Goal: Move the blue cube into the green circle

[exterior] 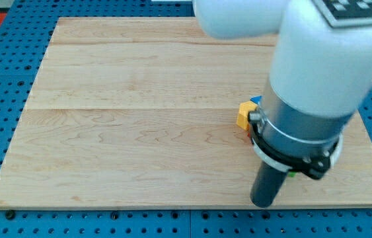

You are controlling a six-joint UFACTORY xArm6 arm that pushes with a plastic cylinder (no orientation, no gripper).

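Three small blocks showed beside the arm's grey collar, toward the view's right: a yellow block (242, 116), a bit of a red-orange one below it, and behind the yellow one only a sliver of the blue cube (256, 100), the rest of which was hidden by the arm. The three seemed close together, though whether they touched could not be told. A speck of green (292, 174) peeked out under the collar, perhaps part of the green circle, but too little was visible to be sure.

The tool was a plain dark rod with nothing to open or close, so it held nothing. Its tip (263, 204) rested low on the wooden desk (139, 132), near the view's bottom edge, below all three blocks and apart from them.

Judged from its size, the blue cube would likely be light and rigid, and would slide readily over the smooth wood. A rod cannot grip it, so the sensible contact would be the middle of a flat face, on the side away from the target. An off-centre push would probably spin it or let it slip past the rod. The yellow block nearby could get dragged along.
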